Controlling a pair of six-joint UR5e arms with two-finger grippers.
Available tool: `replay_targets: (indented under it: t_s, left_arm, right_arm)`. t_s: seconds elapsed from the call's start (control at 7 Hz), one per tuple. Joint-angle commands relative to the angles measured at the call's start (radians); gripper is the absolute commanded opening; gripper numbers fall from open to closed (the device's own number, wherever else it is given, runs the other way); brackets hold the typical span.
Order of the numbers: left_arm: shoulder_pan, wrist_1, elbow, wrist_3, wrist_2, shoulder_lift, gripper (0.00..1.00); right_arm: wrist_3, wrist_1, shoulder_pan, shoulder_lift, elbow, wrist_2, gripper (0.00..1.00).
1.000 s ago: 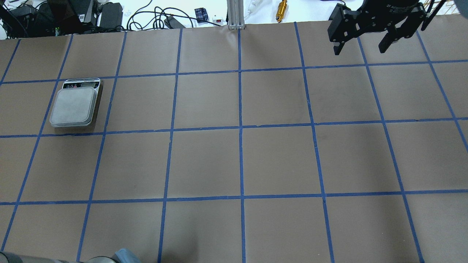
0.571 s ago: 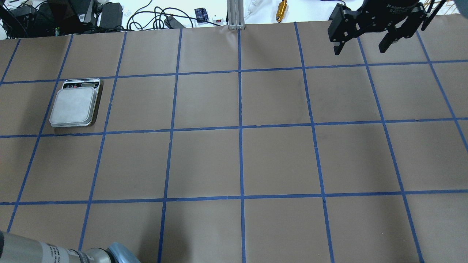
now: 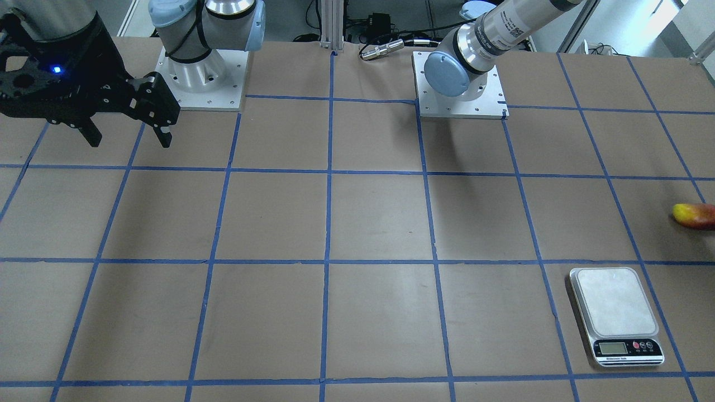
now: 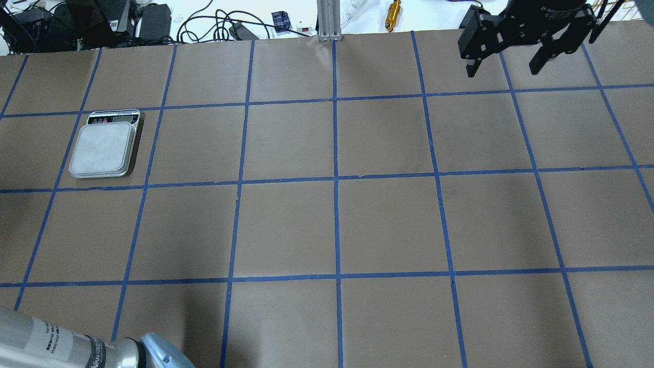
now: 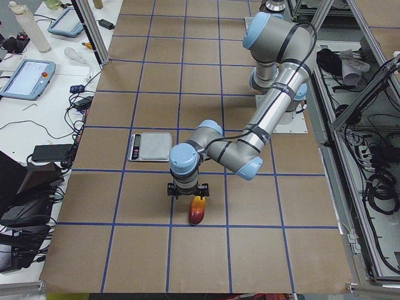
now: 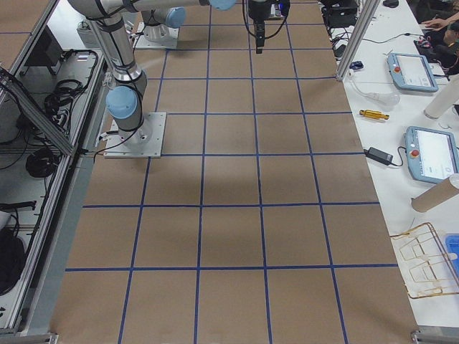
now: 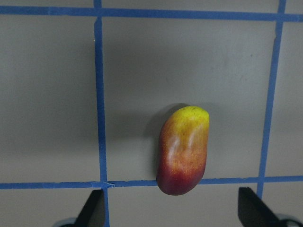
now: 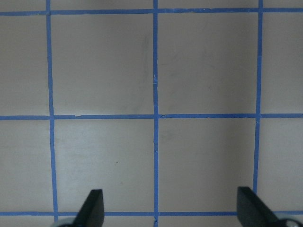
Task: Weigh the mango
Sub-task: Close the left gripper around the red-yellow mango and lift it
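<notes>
The mango (image 7: 183, 149), yellow at one end and red at the other, lies on the brown table across a blue tape line. It also shows in the exterior left view (image 5: 197, 210) and at the right edge of the front-facing view (image 3: 695, 215). My left gripper (image 7: 173, 215) is open and empty above it, one finger to each side; the exterior left view shows this gripper (image 5: 187, 190) too. The silver scale (image 4: 104, 148) stands empty, apart from the mango. My right gripper (image 4: 506, 66) is open and empty, high over the far right.
The table is covered in brown paper with a blue tape grid. The two arm bases (image 3: 461, 84) are bolted at the robot's edge. Cables, tablets and a brass part (image 4: 393, 14) lie beyond the far edge.
My left arm's elbow has come further into the overhead view's bottom left corner. The right gripper and the scale have not moved.
</notes>
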Motion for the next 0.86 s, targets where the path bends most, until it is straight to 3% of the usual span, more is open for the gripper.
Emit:
replay_targets:
  t_s: [0.0,0.71]
  left_arm:
    - [0.028,0.012,-0.005,0.062,-0.028,-0.062,1.00]
    - [0.055,0.107,-0.051,0.127,-0.027,-0.153,1.00]
  right_arm:
    - [0.000,0.000,0.000,0.000,0.000,0.000,1.00]
    - [0.000,0.000,0.000,0.000,0.000,0.000,1.00]
